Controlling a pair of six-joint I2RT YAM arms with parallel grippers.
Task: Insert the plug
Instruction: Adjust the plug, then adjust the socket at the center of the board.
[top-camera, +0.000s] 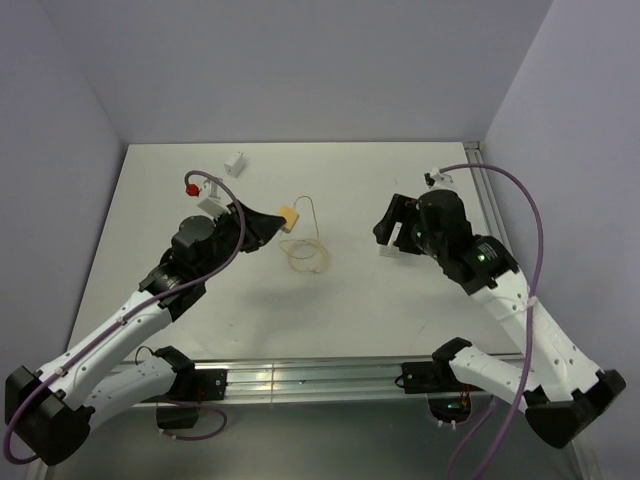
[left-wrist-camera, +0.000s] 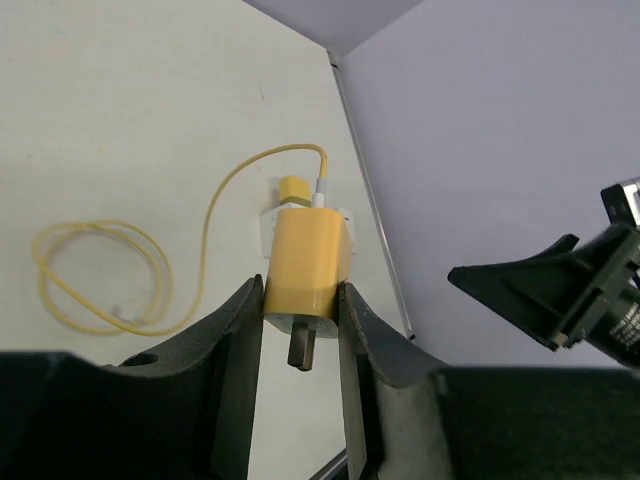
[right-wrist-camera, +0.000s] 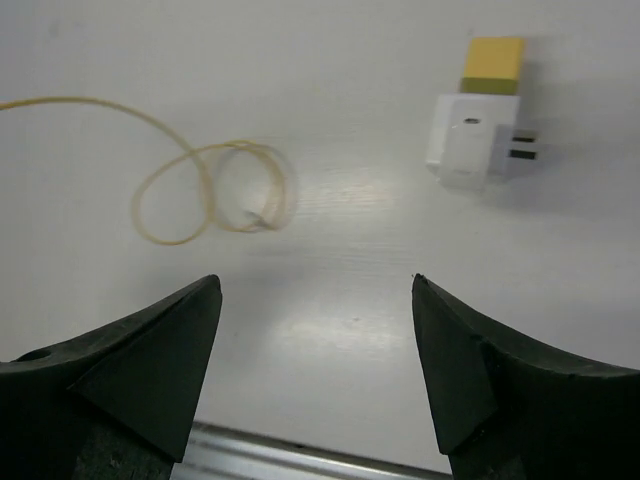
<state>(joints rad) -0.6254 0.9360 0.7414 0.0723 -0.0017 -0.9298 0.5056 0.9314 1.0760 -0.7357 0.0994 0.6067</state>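
The plug (left-wrist-camera: 308, 262) is a yellow charger block. My left gripper (left-wrist-camera: 300, 287) is shut on its sides, and its metal prongs (left-wrist-camera: 302, 350) point back toward the wrist. A thin yellow cable (left-wrist-camera: 215, 200) runs from its far end to a loose coil (top-camera: 307, 256) on the table. In the top view the left gripper (top-camera: 270, 226) holds the plug (top-camera: 290, 218) near the table's middle. A white adapter (right-wrist-camera: 472, 148) with a yellow block on top and two prongs lies flat on the table. My right gripper (right-wrist-camera: 315, 285) is open above the table, nothing between its fingers.
A small white block (top-camera: 237, 162) sits at the back left of the table. The metal rail (top-camera: 300, 378) runs along the near edge, and another rail (top-camera: 490, 205) borders the right side by the wall. The right gripper (top-camera: 390, 228) hovers right of the coil.
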